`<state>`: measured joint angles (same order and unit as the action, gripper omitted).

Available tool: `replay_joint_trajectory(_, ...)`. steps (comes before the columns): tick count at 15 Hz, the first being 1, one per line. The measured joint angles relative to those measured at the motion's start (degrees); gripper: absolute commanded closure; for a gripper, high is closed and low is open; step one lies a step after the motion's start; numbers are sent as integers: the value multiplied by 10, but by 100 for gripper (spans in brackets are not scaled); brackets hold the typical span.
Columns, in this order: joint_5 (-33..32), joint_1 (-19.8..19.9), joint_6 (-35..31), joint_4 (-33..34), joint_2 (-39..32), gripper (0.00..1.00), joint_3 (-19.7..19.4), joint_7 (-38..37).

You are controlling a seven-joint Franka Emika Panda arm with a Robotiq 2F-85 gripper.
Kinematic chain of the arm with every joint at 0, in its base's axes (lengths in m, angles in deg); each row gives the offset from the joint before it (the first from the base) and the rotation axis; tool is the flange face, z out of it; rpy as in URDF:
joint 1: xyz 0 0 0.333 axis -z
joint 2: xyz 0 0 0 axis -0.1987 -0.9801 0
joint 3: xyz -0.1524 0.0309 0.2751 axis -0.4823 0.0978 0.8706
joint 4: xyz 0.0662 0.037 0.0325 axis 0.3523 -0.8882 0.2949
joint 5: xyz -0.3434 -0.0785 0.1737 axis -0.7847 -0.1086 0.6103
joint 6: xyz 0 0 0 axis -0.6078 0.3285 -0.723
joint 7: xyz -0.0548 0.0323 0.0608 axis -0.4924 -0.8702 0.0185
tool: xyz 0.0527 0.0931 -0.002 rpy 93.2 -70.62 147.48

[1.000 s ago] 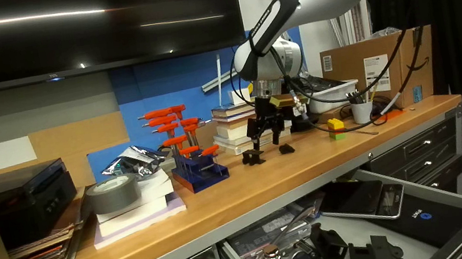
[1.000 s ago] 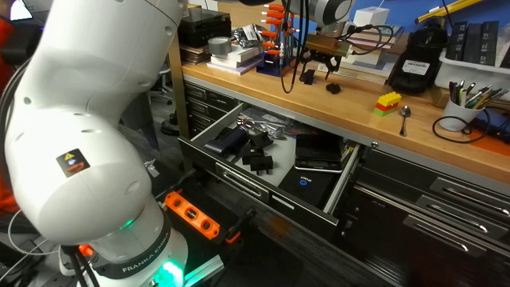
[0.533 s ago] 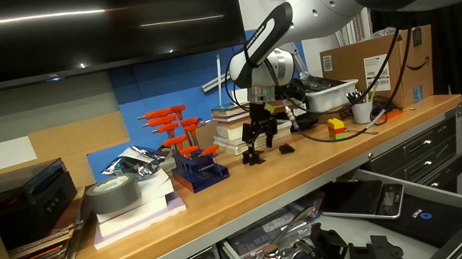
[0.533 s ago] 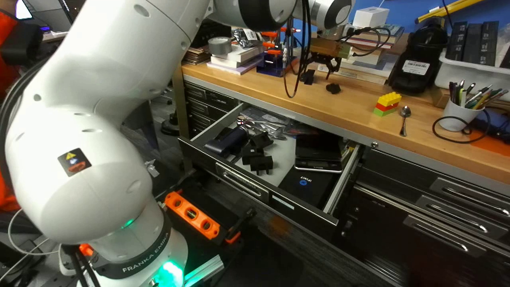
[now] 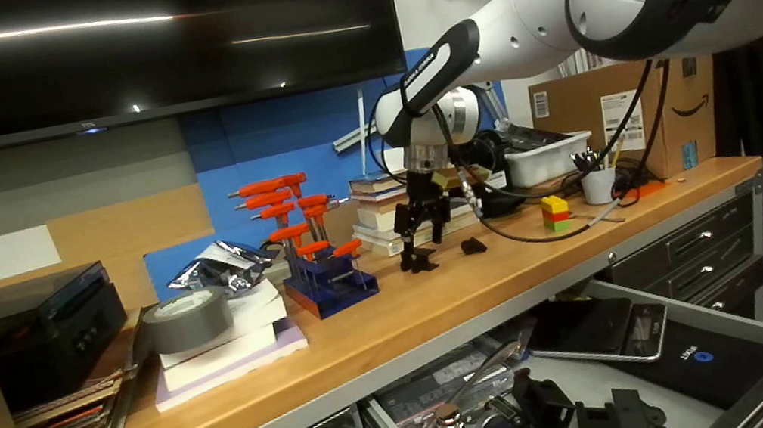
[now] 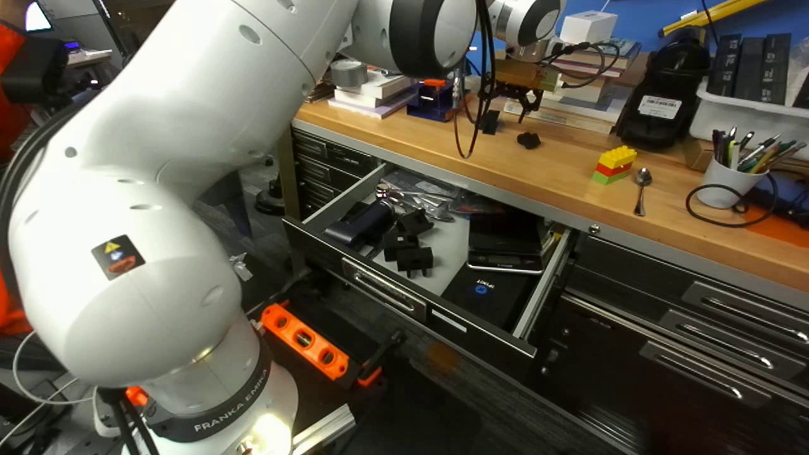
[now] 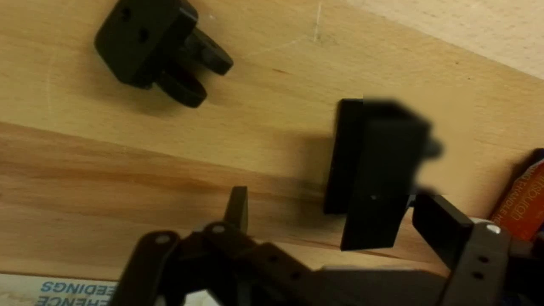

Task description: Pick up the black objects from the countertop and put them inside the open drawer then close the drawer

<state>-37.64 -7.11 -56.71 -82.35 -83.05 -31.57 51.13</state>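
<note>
The nearer black object (image 7: 378,170), a blocky bracket on the counter (image 5: 397,311), could be shoved or tipped once the hand (image 7: 330,197) squeezes, because it sits much nearer the three-o'clock finger (image 7: 442,227) than the nine-o'clock finger (image 7: 237,210); the nearer finger landing on its raised part could do the same. In the wrist view it lies at about two o'clock from the middle of the gap; whether it touches that finger I cannot tell. The hand is spread wide, gripping nothing.

The farther black object (image 7: 153,46) lies between ten and eleven o'clock, well outside the fingers, so it probably needs its own pick.

In an exterior view, a blue tool rack (image 5: 341,295) stands between eight and nine o'clock from the hand; a stray sideways move could clip it.

In an exterior view, the drawer (image 6: 450,246) stands open at about seven o'clock, below the counter; an off-centre grip could drop a piece short of it.
</note>
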Motion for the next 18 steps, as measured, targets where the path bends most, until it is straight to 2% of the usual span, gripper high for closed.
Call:
replay_joint_trajectory(10, 0, 1, 63, 52, -32, 0, 5, 1)
replay_joint_trajectory(18, 0, 4, 68, 68, -44, 0, 5, 1)
